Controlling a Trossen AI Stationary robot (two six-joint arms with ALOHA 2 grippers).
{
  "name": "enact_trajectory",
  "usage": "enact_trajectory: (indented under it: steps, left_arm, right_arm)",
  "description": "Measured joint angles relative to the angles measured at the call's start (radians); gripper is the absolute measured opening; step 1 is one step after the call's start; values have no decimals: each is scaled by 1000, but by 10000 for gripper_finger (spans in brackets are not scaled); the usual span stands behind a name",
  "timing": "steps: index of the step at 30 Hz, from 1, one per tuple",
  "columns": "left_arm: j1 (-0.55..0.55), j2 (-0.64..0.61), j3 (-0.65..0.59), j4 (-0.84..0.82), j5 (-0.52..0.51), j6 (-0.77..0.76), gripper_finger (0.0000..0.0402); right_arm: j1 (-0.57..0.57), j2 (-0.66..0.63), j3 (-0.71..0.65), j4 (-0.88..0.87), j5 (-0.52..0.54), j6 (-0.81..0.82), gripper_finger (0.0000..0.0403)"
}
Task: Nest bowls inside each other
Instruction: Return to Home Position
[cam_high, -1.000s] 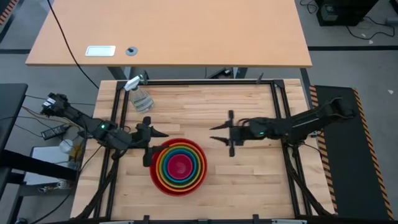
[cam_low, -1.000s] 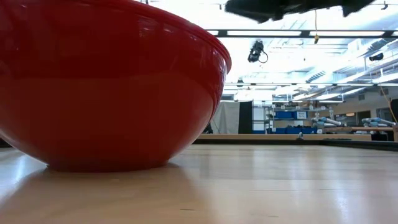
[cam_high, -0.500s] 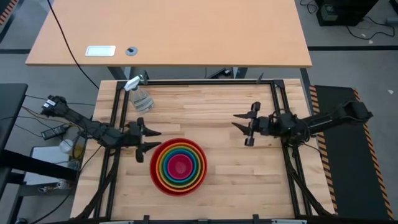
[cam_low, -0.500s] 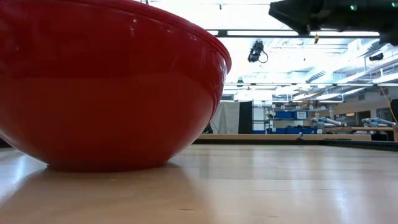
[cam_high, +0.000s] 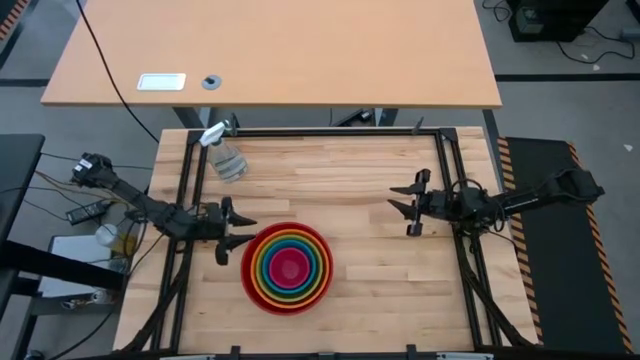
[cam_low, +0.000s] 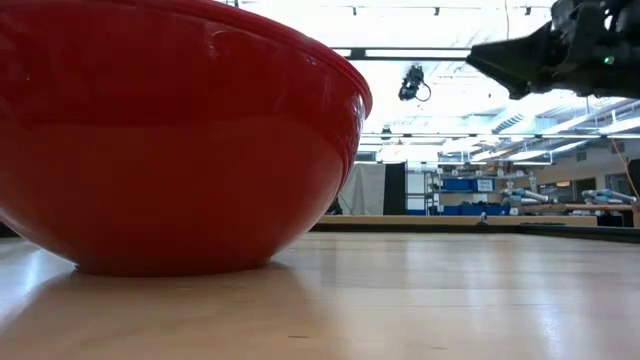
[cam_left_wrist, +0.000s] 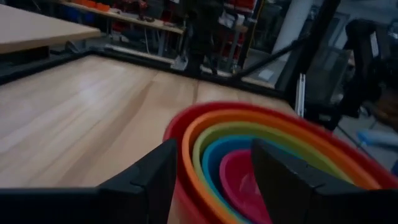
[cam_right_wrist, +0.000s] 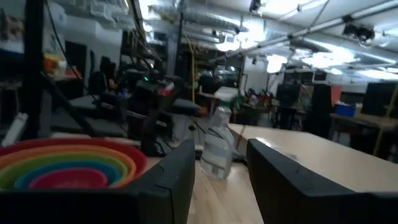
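Observation:
The bowls (cam_high: 288, 266) sit nested in one stack on the wooden table: red outermost, then orange, green and blue, with pink in the middle. The low view shows the red bowl's wall (cam_low: 180, 130), its base resting on the table. My left gripper (cam_high: 238, 232) hovers open just left of the stack, pointing at it, and the left wrist view looks past its fingers at the bowls (cam_left_wrist: 267, 162). My right gripper (cam_high: 403, 206) hangs open to the right of the stack and well clear of it. It also appears in the low view (cam_low: 540, 50).
A clear spray bottle (cam_high: 227, 155) lies at the table's far left, also in the right wrist view (cam_right_wrist: 217, 149). A black frame rail (cam_high: 330, 132) runs around the table. Bare wood lies between the stack and the right gripper.
My right gripper has drawn back toward the table's right edge, away from the bowls, and come down a little. My left gripper has sunk and pulled slightly toward the left edge. Both have stayed open. The stack of bowls has not moved.

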Motion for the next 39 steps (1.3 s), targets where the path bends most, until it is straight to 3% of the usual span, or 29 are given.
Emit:
enact_trajectory:
  steps: [11, 39]
  left_arm:
    - [-28, 0, -28, 8, 84, 40, 208]
    - [-25, 1, -29, 45, 56, 54, 208]
  right_arm:
    - [-32, -31, -1, -3, 6, 88, 153]
    - [-32, -28, -1, -5, 10, 91, 153]
